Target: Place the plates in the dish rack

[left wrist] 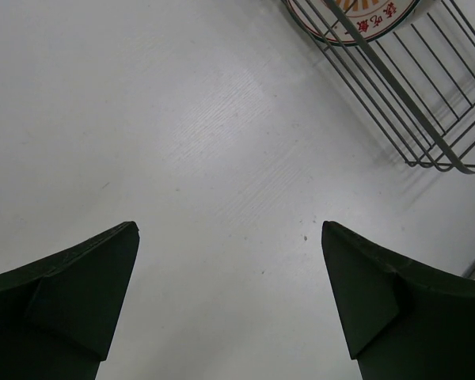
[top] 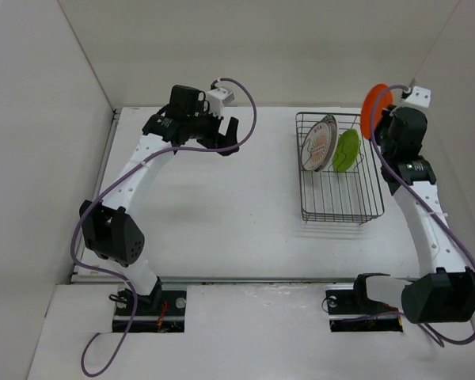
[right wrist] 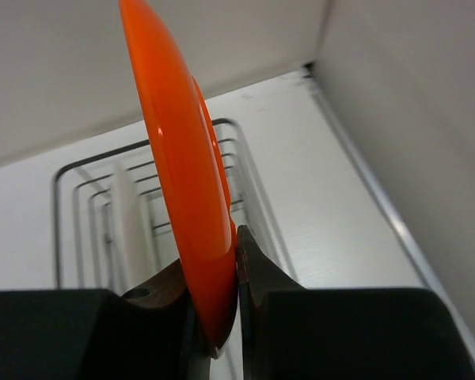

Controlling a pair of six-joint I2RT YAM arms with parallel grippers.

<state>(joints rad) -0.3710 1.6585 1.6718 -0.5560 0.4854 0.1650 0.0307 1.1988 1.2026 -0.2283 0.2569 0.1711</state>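
The dish rack [top: 342,216] is a dark wire basket at the right of the table. A white plate with a dark rim [top: 318,142] and a lime green plate [top: 347,150] stand upright in its far end. My right gripper [top: 383,123] is shut on the rim of the orange plate [top: 375,108], held on edge just right of the rack's far corner. In the right wrist view the orange plate [right wrist: 182,182] is pinched between the jaws of that gripper [right wrist: 233,241], above the rack [right wrist: 79,178]. My left gripper [top: 224,131] is open and holds nothing; its wrist view shows bare table between the fingers [left wrist: 79,293].
White walls enclose the table at the back and both sides; the right wall is close to the right arm. In the left wrist view a corner of the rack [left wrist: 435,119] with the patterned plate [left wrist: 356,16] lies at the upper right.
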